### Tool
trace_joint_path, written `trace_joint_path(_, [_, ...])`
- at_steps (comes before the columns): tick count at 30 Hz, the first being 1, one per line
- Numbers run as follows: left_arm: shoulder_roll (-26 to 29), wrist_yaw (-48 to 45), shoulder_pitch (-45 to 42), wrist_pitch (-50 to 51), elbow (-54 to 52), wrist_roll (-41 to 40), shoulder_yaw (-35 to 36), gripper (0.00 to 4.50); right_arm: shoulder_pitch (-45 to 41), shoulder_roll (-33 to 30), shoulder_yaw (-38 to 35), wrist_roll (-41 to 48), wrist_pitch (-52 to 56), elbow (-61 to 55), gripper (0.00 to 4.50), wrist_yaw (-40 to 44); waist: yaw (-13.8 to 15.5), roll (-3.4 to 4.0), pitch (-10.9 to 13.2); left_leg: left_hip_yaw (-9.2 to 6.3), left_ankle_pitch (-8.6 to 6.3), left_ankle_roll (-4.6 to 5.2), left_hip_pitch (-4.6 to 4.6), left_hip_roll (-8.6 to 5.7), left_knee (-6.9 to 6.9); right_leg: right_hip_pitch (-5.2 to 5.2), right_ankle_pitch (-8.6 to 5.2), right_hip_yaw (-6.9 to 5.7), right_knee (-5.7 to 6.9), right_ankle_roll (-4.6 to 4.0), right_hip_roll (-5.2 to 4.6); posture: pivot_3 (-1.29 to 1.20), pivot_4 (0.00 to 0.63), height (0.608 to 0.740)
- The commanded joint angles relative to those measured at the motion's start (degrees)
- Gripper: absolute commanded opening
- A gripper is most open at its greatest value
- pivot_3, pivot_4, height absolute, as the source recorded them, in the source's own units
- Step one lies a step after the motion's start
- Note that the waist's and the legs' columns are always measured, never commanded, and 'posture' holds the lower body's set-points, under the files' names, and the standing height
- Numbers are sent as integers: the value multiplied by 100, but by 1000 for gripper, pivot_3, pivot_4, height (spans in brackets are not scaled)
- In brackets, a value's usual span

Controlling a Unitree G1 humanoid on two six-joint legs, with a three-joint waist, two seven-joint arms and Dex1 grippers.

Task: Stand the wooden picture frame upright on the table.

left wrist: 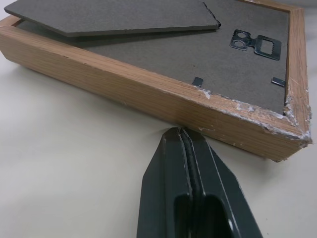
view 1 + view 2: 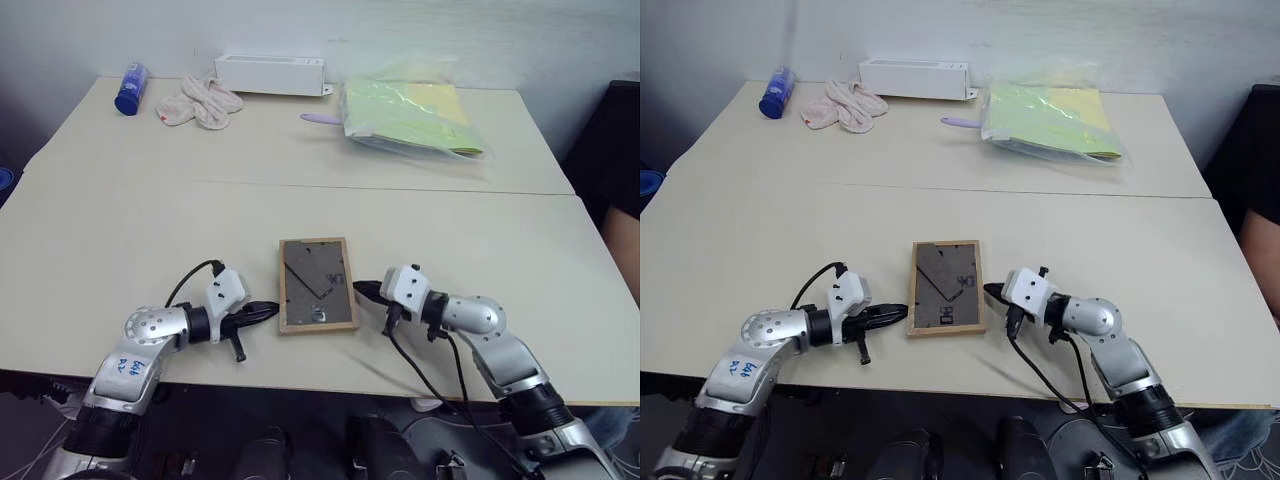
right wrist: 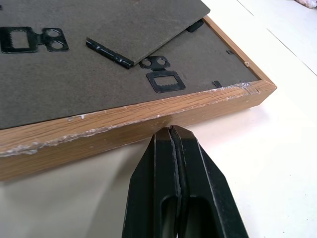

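On the table, wooden picture frame between pincers.

A plain, pale grey-white wall runs behind the furniture under soft, even light. Dark, shadowed floor lies below the near edge.

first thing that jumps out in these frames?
The wooden picture frame lying flat, back panel up, near the table's front edge, with a shut gripper on each side: left gripper at its left rim, right gripper at its right rim, tips at the wood. After that, the clutter along the far edge: blue bottle, crumpled cloth, white box, yellow-green plastic packet.
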Motion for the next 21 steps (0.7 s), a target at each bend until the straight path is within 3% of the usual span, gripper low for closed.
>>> trace_joint_path(1, [114,9,131,219,-291,-279,305,26,-52,-93,-138,63,-245,-29,0,108,0,0,0,0,0,0,0,0,0,0,0,0,0,0,0,0,150,740])
trace_joint_path(5, [439,123,104,2144,-329,-1232,993,566,136,-411,-307,230,-209,-276,0,364,-3,0,0,-1,0,0,1,1,0,0,0,0,3,0,1,0,150,740])
trace_joint_path(9, [834,22,-301,5106,-399,-2772,1328,1843,318,-640,-263,305,-167,-615,0,628,-2,0,0,-5,0,1,1,1,0,5,0,0,0,0,-1,0,150,740])
trace_joint_path(12, [606,501,-1033,6832,-23,-3040,1579,2760,353,-648,-189,270,-62,-768,0,701,16,-1,0,-7,0,1,2,1,1,7,0,-1,2,0,1,0,150,740])
trace_joint_path(15, [359,1006,-1560,7359,575,-3416,1491,3705,345,-593,-122,190,48,-827,0,677,16,-5,-2,-9,1,1,2,-4,6,9,0,-2,4,0,1,0,150,740])
trace_joint_path(17, [17,1480,-1854,7367,869,-3585,1580,3705,342,-560,-65,141,94,-862,0,663,28,-4,-3,-9,1,0,3,-5,6,9,0,-2,4,1,1,0,150,740])
trace_joint_path(21, [-111,2242,-1980,7367,1026,-4121,1163,3705,372,-543,9,101,218,-984,0,646,27,-5,-4,-10,1,-2,3,-6,10,9,0,-1,5,1,1,0,150,740])
